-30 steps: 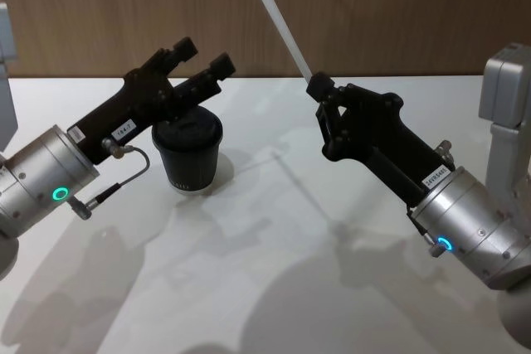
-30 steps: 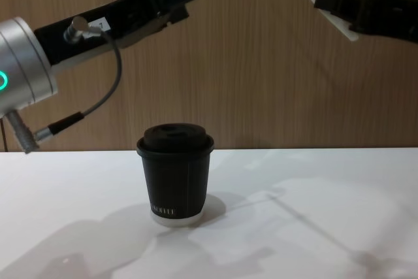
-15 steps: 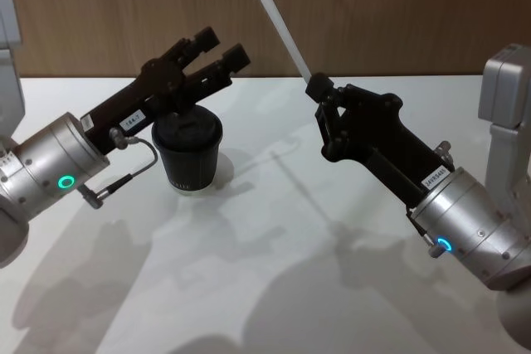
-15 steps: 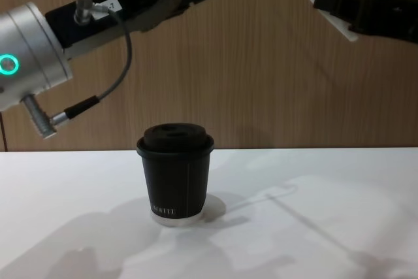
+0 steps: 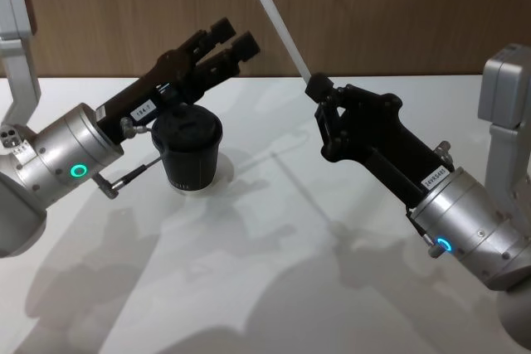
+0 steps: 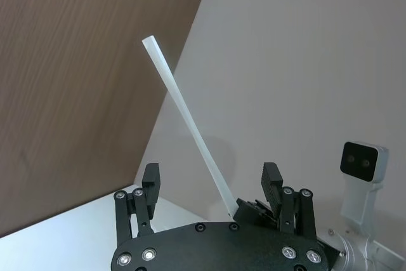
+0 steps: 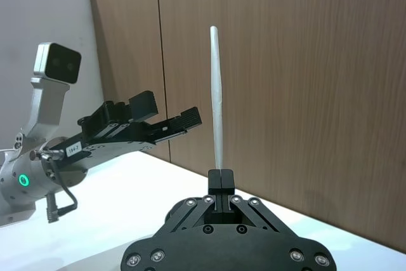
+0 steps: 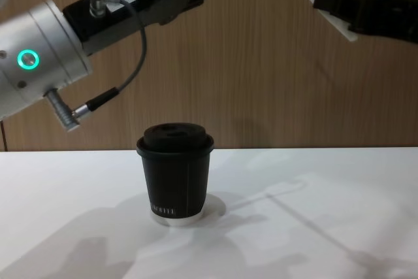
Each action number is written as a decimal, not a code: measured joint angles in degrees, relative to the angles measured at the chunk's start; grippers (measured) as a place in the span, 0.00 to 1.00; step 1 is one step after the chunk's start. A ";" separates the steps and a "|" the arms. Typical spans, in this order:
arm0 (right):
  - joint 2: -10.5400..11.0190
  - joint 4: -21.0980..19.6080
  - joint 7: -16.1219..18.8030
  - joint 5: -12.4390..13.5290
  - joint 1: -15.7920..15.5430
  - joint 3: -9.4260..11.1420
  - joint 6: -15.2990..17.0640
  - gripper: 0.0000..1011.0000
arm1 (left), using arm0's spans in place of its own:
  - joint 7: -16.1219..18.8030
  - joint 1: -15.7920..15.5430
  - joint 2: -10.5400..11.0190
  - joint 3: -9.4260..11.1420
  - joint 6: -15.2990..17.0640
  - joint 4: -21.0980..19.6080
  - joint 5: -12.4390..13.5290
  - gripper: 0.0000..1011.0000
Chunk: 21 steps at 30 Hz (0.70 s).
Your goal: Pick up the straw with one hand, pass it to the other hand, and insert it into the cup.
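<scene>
From my head, my right pincer (image 5: 318, 87) is clenched on a thin, straight, white translucent plastic straw (image 5: 278, 18) near its lower end. The long part slants up and away from it towards my left side, I judge so that it is offered for the handover. My left pincer (image 5: 233, 36) is released and raised, with the small black ribbed paper cup with a black plastic lid (image 5: 189, 151) standing below it on the white table (image 5: 290, 230). From my left wrist, the straw lies beyond my two spread fingers (image 6: 150, 179), lined up in the gap between them but not touching either; that alignment looks like preparation to close on it. From my right wrist, the straw rises straight out of my shut fingertips, and the left pincer hangs off to one side, apart from the straw. From my chest, the cup sits well below both pincers, lid on, and a short stub of straw pokes out behind the right pincer's grip. I count one straw, one cup and two pincers.
</scene>
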 joint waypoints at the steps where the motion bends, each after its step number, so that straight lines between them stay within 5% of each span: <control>1: 0.00 0.00 0.00 0.00 0.00 0.00 0.00 0.00 | -0.15 -0.30 -0.24 0.12 0.05 0.48 -0.29 0.99; 21: 0.00 0.00 0.00 -0.01 0.00 0.00 0.00 0.00 | -0.69 -4.22 -3.82 1.72 -0.23 6.34 -2.89 0.99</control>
